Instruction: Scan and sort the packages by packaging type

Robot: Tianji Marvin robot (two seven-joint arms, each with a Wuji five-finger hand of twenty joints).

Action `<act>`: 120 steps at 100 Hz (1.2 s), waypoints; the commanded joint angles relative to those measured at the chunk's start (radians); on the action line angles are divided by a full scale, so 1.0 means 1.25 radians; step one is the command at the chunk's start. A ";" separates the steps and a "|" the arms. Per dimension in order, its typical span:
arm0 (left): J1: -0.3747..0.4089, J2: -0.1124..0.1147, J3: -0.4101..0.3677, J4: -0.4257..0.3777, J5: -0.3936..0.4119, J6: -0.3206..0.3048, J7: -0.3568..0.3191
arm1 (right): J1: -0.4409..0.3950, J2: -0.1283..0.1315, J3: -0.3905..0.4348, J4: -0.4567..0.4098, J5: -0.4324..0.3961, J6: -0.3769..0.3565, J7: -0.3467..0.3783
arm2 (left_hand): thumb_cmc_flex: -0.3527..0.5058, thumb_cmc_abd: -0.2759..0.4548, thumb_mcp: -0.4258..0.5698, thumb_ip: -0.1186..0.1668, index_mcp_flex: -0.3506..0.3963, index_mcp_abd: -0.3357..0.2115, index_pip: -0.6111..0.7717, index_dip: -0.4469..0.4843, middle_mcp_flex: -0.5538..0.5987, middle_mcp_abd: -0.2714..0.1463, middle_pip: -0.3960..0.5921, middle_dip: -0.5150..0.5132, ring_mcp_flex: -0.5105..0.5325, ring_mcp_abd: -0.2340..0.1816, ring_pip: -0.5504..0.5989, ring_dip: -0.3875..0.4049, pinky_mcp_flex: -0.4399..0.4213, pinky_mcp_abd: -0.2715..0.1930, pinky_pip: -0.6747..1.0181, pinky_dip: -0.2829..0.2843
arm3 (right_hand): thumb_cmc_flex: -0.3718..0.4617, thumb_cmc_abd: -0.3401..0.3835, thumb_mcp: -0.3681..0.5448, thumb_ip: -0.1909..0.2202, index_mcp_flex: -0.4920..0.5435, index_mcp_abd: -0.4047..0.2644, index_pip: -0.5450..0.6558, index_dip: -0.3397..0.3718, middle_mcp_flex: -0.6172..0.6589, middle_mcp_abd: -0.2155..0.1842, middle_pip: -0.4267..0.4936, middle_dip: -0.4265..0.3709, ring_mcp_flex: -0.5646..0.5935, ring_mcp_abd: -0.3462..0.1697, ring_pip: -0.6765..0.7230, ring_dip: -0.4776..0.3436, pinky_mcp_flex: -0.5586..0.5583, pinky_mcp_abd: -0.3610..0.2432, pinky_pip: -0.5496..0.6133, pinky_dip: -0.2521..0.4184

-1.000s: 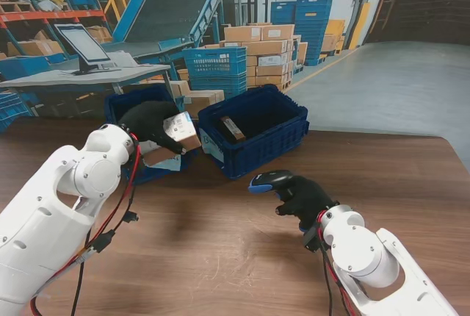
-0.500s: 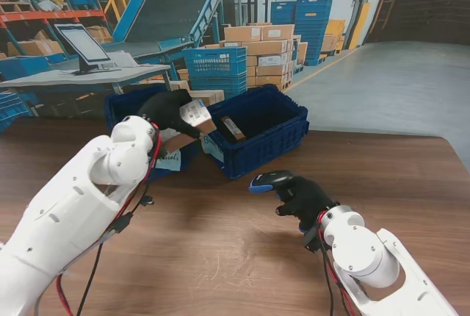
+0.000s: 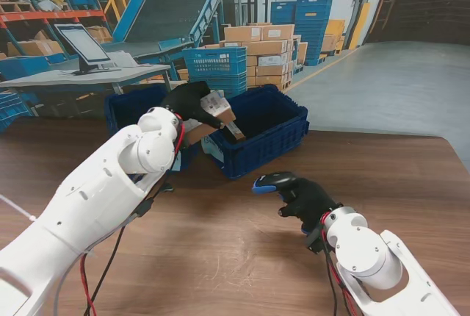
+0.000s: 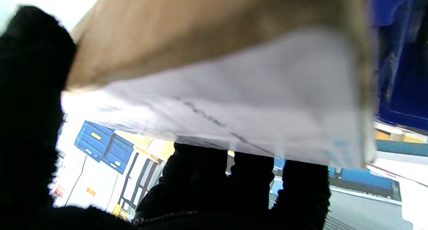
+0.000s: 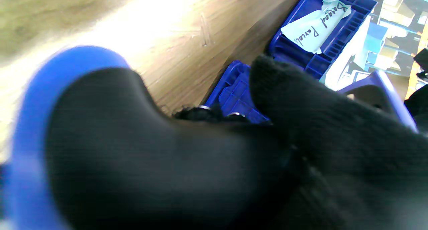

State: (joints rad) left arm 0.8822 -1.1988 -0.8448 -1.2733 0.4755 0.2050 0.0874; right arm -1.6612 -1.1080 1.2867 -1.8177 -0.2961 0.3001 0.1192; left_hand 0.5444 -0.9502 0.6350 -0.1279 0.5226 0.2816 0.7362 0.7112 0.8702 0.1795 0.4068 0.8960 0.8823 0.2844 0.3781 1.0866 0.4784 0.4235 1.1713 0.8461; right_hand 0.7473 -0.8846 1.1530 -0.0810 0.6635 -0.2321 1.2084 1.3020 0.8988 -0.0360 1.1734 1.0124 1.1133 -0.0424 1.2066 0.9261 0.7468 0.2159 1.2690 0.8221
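Black glove fingers of the right hand (image 3: 305, 198) wrap a blue scanner (image 3: 269, 181) at the lower centre of the frame. Farther, the left hand (image 3: 189, 101) pinches a cardboard box (image 3: 211, 114) at the near rim of the blue crate (image 3: 253, 128). Sorting is under way, I think; next the fingers must open over the crate.

Brown wooden table (image 3: 220, 257); two blue bins (image 3: 261, 136) (image 3: 131, 106) side by side at far edge.
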 commanded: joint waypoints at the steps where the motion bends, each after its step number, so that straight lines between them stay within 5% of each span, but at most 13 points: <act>1: -0.009 -0.017 0.007 -0.002 -0.004 0.000 -0.009 | -0.008 -0.005 0.003 -0.005 0.002 -0.003 0.012 | 0.422 0.162 0.266 0.073 0.106 -0.204 0.333 0.081 0.078 -0.091 0.068 0.038 0.079 -0.019 0.152 0.070 0.012 0.020 0.067 0.031 | 0.057 0.031 0.016 0.005 0.048 -0.042 0.053 0.037 0.001 0.014 0.002 0.008 0.015 -0.023 0.038 0.016 0.000 -0.001 0.010 0.004; 73: -0.046 -0.057 0.074 0.056 -0.037 -0.019 0.050 | -0.002 -0.004 0.001 0.008 0.006 -0.011 0.018 | 0.423 0.163 0.265 0.073 0.105 -0.204 0.333 0.081 0.077 -0.093 0.067 0.037 0.079 -0.019 0.150 0.070 0.012 0.019 0.067 0.035 | 0.056 0.032 0.015 0.005 0.048 -0.042 0.053 0.037 0.001 0.014 0.001 0.007 0.015 -0.022 0.038 0.016 0.000 0.000 0.010 0.004; 120: -0.103 -0.145 0.140 0.198 -0.097 -0.043 0.189 | -0.003 -0.004 0.004 0.018 0.013 -0.017 0.021 | 0.425 0.164 0.268 0.073 0.105 -0.202 0.335 0.082 0.075 -0.091 0.067 0.037 0.076 -0.016 0.148 0.071 0.008 0.020 0.065 0.037 | 0.057 0.031 0.015 0.005 0.048 -0.042 0.053 0.037 0.001 0.014 0.002 0.007 0.015 -0.022 0.038 0.016 0.000 -0.001 0.010 0.003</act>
State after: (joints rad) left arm 0.7692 -1.3497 -0.6792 -1.0322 0.3647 0.1600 0.3392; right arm -1.6591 -1.1076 1.2915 -1.7931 -0.2834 0.2858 0.1293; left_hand 0.5444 -0.9502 0.6350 -0.1278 0.5226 0.2816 0.7362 0.7120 0.8703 0.1795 0.4068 0.8963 0.8824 0.2855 0.3781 1.0911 0.4784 0.4250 1.1714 0.8494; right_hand 0.7475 -0.8844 1.1529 -0.0810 0.6634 -0.2321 1.2082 1.3020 0.8988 -0.0360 1.1734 1.0126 1.1133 -0.0424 1.2066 0.9261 0.7468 0.2159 1.2690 0.8221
